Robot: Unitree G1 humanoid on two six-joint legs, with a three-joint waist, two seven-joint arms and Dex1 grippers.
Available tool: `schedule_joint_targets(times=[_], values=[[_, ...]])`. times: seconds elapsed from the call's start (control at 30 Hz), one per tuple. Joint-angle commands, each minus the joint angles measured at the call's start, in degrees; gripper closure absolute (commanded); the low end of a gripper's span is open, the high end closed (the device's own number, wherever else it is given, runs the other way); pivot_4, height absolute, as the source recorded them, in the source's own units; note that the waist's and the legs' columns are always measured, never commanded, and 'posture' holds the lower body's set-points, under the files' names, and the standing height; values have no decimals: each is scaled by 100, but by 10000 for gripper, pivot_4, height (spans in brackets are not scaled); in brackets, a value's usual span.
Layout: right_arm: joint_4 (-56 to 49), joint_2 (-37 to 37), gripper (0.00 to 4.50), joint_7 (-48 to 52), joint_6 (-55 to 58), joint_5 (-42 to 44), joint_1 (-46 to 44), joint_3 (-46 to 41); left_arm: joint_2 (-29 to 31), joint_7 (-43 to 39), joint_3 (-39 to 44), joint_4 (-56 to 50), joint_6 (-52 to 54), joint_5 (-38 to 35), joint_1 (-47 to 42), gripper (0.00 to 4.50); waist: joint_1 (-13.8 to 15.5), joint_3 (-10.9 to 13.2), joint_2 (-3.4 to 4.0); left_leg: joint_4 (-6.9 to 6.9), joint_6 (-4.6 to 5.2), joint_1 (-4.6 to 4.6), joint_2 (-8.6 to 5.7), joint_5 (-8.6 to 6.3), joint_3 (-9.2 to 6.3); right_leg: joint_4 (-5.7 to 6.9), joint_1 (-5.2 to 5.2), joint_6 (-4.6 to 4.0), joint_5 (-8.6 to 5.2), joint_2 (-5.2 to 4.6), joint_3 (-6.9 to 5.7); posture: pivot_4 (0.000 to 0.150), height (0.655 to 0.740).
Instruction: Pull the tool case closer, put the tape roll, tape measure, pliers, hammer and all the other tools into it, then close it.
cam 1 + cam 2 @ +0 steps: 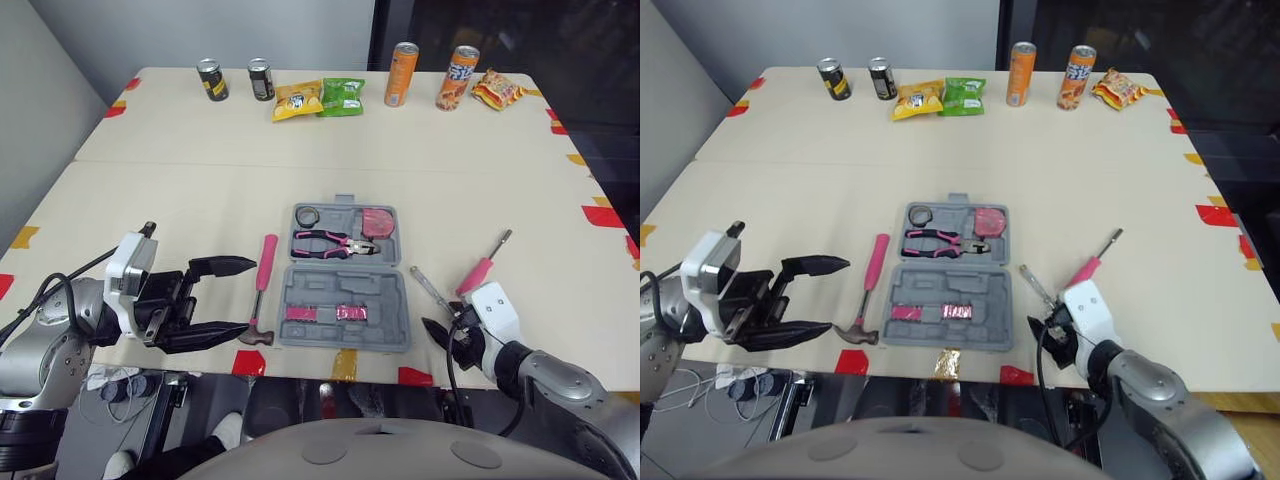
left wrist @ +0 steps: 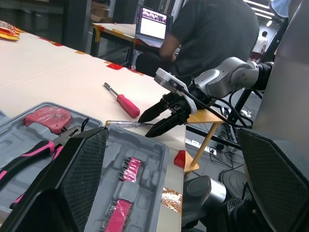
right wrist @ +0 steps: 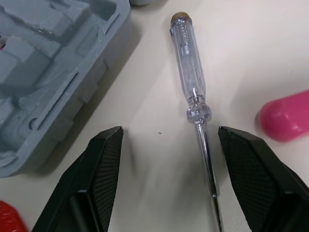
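The grey tool case (image 1: 345, 322) lies open near the table's front edge. Its far half holds the tape roll (image 1: 306, 215), the pink tape measure (image 1: 378, 222) and the pink-handled pliers (image 1: 335, 242). A pink-handled hammer (image 1: 264, 278) lies just left of the case. Right of it lie a clear-handled screwdriver (image 3: 189, 67) and a pink-handled screwdriver (image 1: 482, 268). My left gripper (image 1: 250, 296) is open, level with the hammer's head and just left of it. My right gripper (image 3: 170, 133) is open at the front edge, with the clear screwdriver's shaft between its fingers.
Two dark cans (image 1: 212, 79), two snack bags (image 1: 298, 100), two orange cans (image 1: 401, 74) and another snack bag (image 1: 497, 90) line the far edge. Red and yellow tape marks (image 1: 250, 362) dot the table's edges. A seated person (image 2: 207, 34) faces a laptop beyond the table.
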Motion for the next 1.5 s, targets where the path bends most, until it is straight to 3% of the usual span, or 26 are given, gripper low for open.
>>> schedule_joint_targets(times=[0.03, 0.13, 0.23, 0.43, 0.5, 0.83, 1.13, 1.27, 1.4, 1.5], values=[[367, 188, 11707, 259, -477, -346, -79, -30, 29, -13, 113, -77, 1, -84, -27, 0, -31, 0, 1, 0, 2, 1, 0, 0, 0, 1, 0, -1, 0, 0, 0, 1500, 7400], [628, 317, 11707, 472, -677, -569, -165, 27, 32, 3, 123, -91, 9, -95, -37, 0, -76, -1, -1, 0, 8, 1, 0, 1, 0, 1, 2, -3, 1, 0, 0, 1500, 7400], [821, 431, 19541, 612, -794, -733, -275, 67, 35, 18, 129, -89, 9, -94, -58, 0, -116, -4, -6, 0, 12, 4, 0, 0, -1, 2, 7, -6, 2, 0, -1, 1500, 7400], [972, 577, 40638, 816, -885, -1017, -420, 149, 11, 27, 141, -103, -20, -86, -13, 0, -192, -7, -9, 0, 14, 7, 2, 1, -2, 7, 8, -12, 5, 1, -3, 1500, 7400], [997, 577, 44514, 903, -962, -1119, -473, 170, 3, 4, 161, -96, -45, -86, 29, 0, -196, -7, -9, 0, 14, 7, 4, 1, -3, 7, 8, -15, 4, 3, -3, 1500, 7400], [217, 364, 44510, 1621, -977, -762, -606, -320, -67, -35, 263, 22, -149, -124, 127, 0, -180, 2, 3, 0, 17, 4, 4, 2, -2, 3, 8, -16, 4, 2, -4, 1500, 7400], [-1346, -1198, 44510, 2435, 969, 456, -1741, -853, -129, -374, 831, 433, -480, -96, 495, 0, -184, 3, 3, 0, 41, 7, 4, 16, -5, 4, 10, -15, 4, 4, -5, 1500, 7400], [-1759, -1878, 44510, 2604, 2104, 776, -3023, -201, 35, -721, 1066, 889, -689, -2, 690, 0, -161, 3, 3, 0, 60, 9, 4, 27, -6, 2, 13, -15, 4, 4, -5, 1500, 7400], [-1747, -1515, 44510, 2388, 2970, 749, -4497, 929, 234, -738, 1028, 1116, -943, -32, 814, 0, -158, 6, 6, 0, 60, 12, 5, 28, -7, 4, 12, -16, 4, 6, -6, 1500, 7400], [-1181, -1083, 44510, 2279, 3517, 275, -5596, 2164, 302, -737, 1086, 1108, -915, 5, 782, 0, -153, 6, 6, 0, 60, 10, 5, 29, -5, 7, 8, -17, 3, 6, -6, 1500, 7400]])
